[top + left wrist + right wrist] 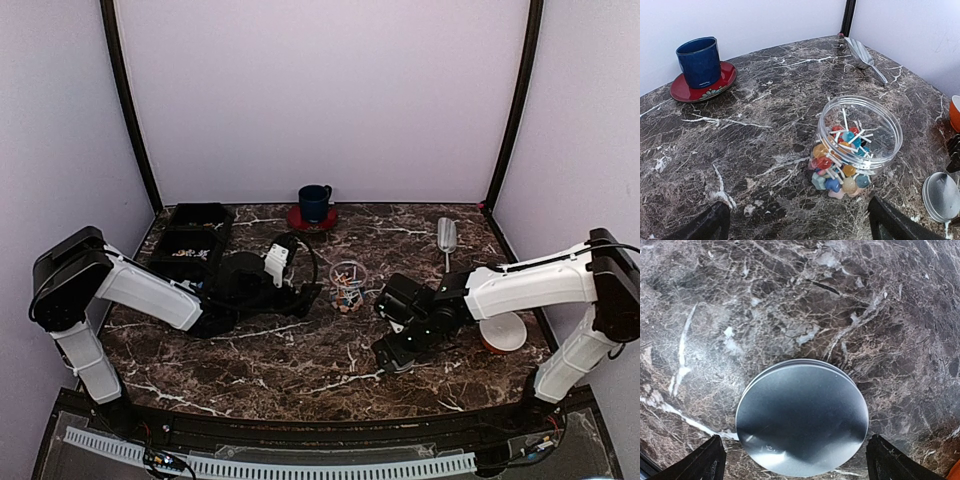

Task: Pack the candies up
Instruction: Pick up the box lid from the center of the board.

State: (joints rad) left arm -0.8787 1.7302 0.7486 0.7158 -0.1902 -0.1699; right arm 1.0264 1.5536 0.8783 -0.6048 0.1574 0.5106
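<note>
Jaws on both arms gape wide, empty. Candies (840, 160) sit in the upright, uncapped jar (885, 150), at 1 o'clock ahead of the left jaws. Lid (802, 417) lies flat, centred at 12 o'clock between the right jaws.

Jar (896, 137) mouth open above; candies (832, 172) with sticks fill its base. Lid (802, 417) flat on tabletop (765, 125), right; bare tabletop toward mug (700, 62).
</note>
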